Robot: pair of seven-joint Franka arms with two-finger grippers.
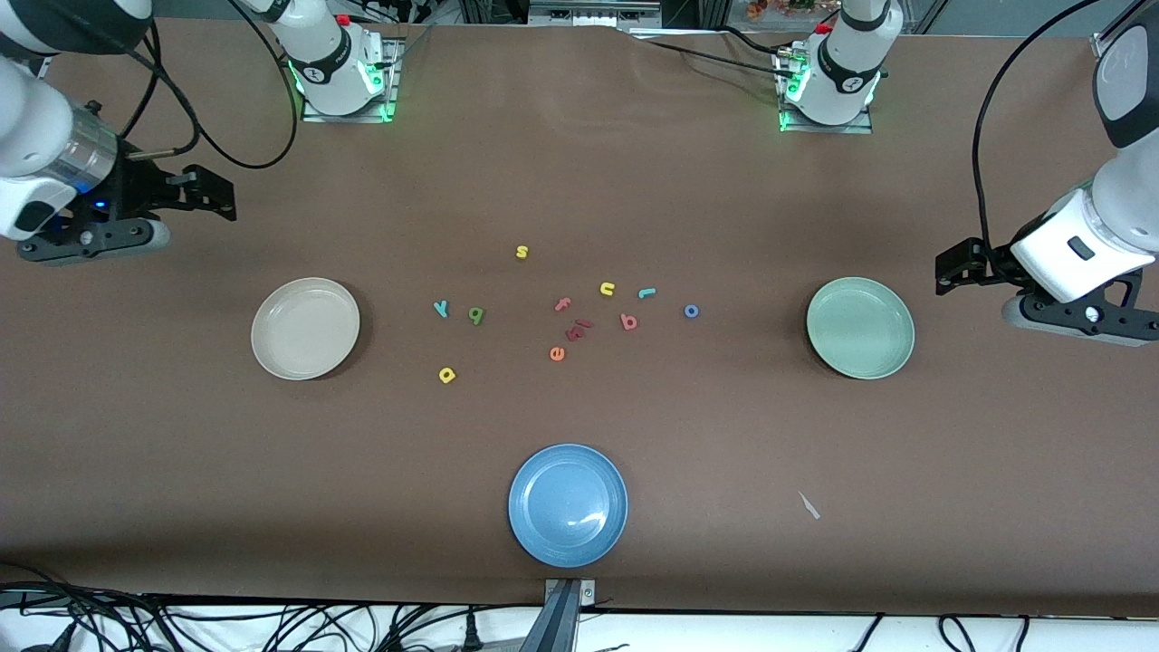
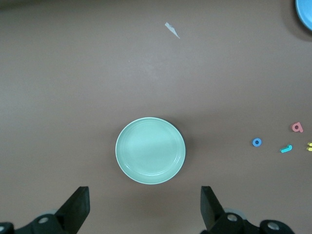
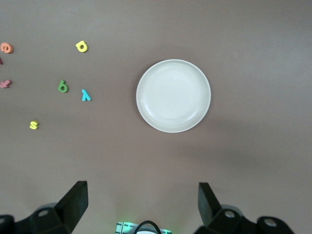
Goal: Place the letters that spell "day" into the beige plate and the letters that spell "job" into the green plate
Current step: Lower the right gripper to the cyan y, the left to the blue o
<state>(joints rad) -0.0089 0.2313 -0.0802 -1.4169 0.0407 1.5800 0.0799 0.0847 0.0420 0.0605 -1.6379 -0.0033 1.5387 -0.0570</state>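
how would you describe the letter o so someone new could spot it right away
Start at the green plate toward the left arm's end of the table, then look toward the scatter of foam letters at mid-table. The first letter you meet is the blue "o", lying flat on the brown cloth. It is the only blue ring; its nearest neighbours are a teal hooked "j" and a coral "b".

Brown table (image 1: 579, 163) all over. Cream-beige plate (image 1: 305, 328) under the black right gripper (image 3: 141, 204), pale mint-green plate (image 1: 860, 327) under the black left gripper (image 2: 145, 207). Between them: yellow d (image 1: 446, 374), olive-green a (image 1: 476, 315), teal y (image 1: 441, 309), teal j (image 1: 646, 292), blue o (image 1: 691, 311), coral b (image 1: 628, 321) (plus a blue plate (image 1: 568, 504)).
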